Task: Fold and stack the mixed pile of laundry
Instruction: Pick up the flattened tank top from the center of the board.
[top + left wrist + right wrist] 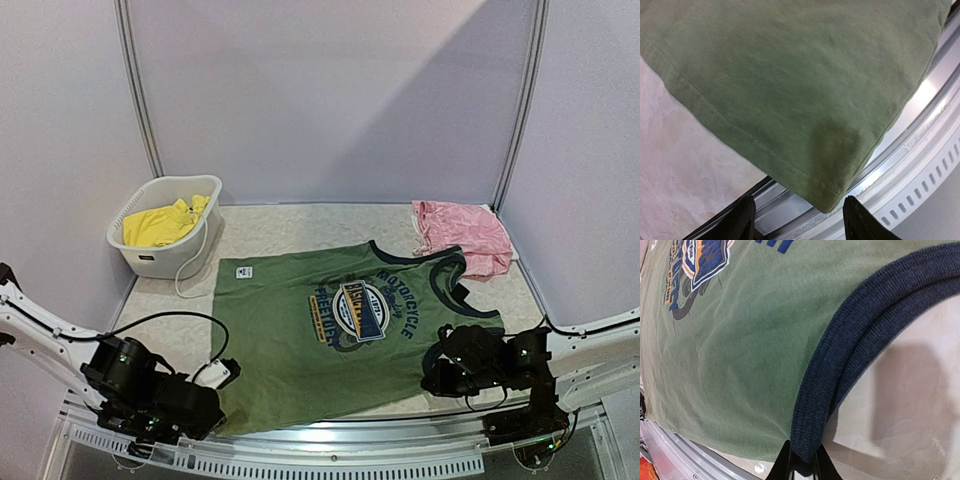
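The olive-green tank top (300, 330) lies spread flat on the table, its round blue-orange graphic (362, 308) facing up. My left gripper (800, 217) is open at the top's near-left hem corner (832, 200), which sits just ahead of the gap between the fingers, over the table's front rail. My right gripper (802, 467) is shut on the dark blue ribbed armhole trim (840, 365) at the top's near-right side (440, 352). Yellow shorts (160, 222) lie in the basket. A pink garment (462, 235) is bunched at the back right.
A white plastic basket (190, 255) stands at the back left with a white cord (205, 235) hanging over its side. The metal front rail (920, 130) runs along the table's near edge. Walls close in the back and both sides.
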`<act>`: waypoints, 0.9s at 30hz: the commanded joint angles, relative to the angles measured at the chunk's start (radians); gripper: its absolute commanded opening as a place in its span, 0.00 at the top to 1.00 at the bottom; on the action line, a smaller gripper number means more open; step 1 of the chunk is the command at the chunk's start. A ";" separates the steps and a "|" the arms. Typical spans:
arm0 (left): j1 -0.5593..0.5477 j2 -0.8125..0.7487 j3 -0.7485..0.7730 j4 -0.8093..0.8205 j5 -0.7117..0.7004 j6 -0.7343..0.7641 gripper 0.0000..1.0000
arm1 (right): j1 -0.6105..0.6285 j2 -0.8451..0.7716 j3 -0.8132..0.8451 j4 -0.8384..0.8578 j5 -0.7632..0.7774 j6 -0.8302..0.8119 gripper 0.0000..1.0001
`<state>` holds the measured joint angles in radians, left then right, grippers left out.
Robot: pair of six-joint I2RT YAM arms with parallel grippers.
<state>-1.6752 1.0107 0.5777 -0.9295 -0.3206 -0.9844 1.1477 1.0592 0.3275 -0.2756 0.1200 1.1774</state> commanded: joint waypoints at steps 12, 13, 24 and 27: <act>-0.097 0.205 0.032 0.135 0.051 0.150 0.54 | 0.006 0.021 -0.013 0.012 -0.005 -0.005 0.92; -0.097 0.228 0.028 0.134 0.049 0.146 0.54 | 0.006 0.022 -0.012 0.012 -0.005 -0.007 0.92; -0.094 0.368 0.033 0.161 0.056 0.151 0.73 | 0.007 0.028 -0.009 0.003 -0.004 -0.015 0.97; -0.093 0.364 0.048 0.143 0.039 0.156 0.86 | 0.007 0.026 -0.004 -0.007 -0.003 -0.016 0.98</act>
<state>-1.7561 1.3609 0.6174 -0.7704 -0.2710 -0.8345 1.1473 1.0756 0.3275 -0.2569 0.1204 1.1725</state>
